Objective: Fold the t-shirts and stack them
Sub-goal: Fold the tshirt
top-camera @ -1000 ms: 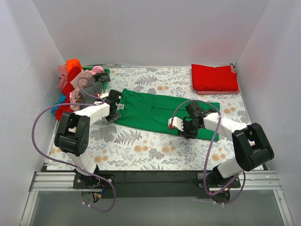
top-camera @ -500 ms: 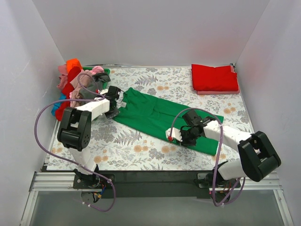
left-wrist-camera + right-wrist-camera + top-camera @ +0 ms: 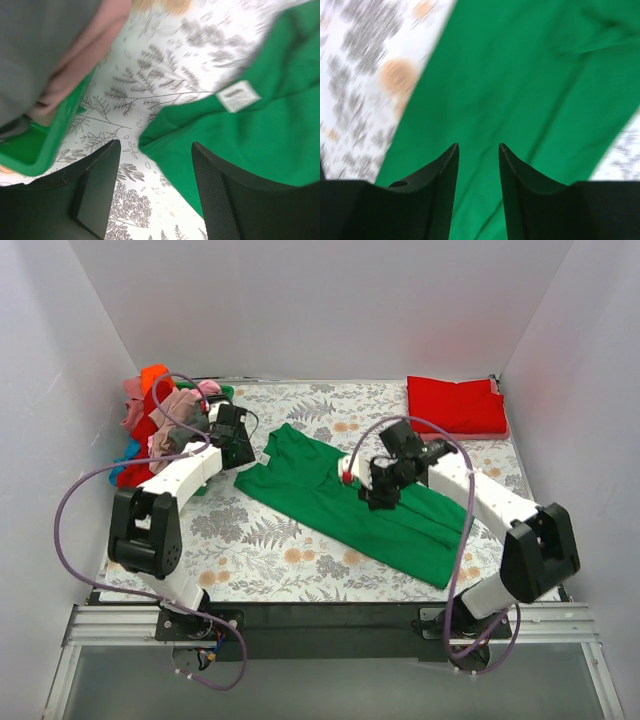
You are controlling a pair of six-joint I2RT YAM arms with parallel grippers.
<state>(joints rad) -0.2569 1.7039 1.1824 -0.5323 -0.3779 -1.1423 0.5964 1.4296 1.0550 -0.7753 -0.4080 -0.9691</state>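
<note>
green shirt laid slantwise, both grippers open over it

a grey-white floral-print cloth (image 3: 270, 550) covers the table, shut in by plain white walls (image 3: 300, 300). at the upper left of the overhead frame a heap of unfolded t-shirts (image 3: 150, 420) in red, orange, pink and blue spills over a green plastic basket (image 3: 45, 150). the basket's rim fills the lower left of the left wrist view, with pinkish and grey fabric hanging over it. at the upper right a folded red t-shirt (image 3: 455, 405) sits on a folded pink one (image 3: 460, 436). purple cables (image 3: 80, 510) loop from both arms, and the one on the right arm arcs across the green shirt

from overhead the basket is almost buried under the heap, the blue shirt shows only as a sliver, and just a thin edge of the pink folded shirt is visible. the right arm covers part of the green shirt's middle. the right wrist view is blurred

the bright green cotton t-shirt (image 3: 340, 505) lies flat mid frame as a long band running from upper left to lower right, with soft creases along its length and a white label (image 3: 239, 96) at the neck end. the left gripper (image 3: 155, 146) hangs over its upper left corner, fingers wide apart with nothing between them. the right gripper (image 3: 478, 146) hovers over the shirt's middle, jaws parted by a narrow gap, pinching no fabric
</note>
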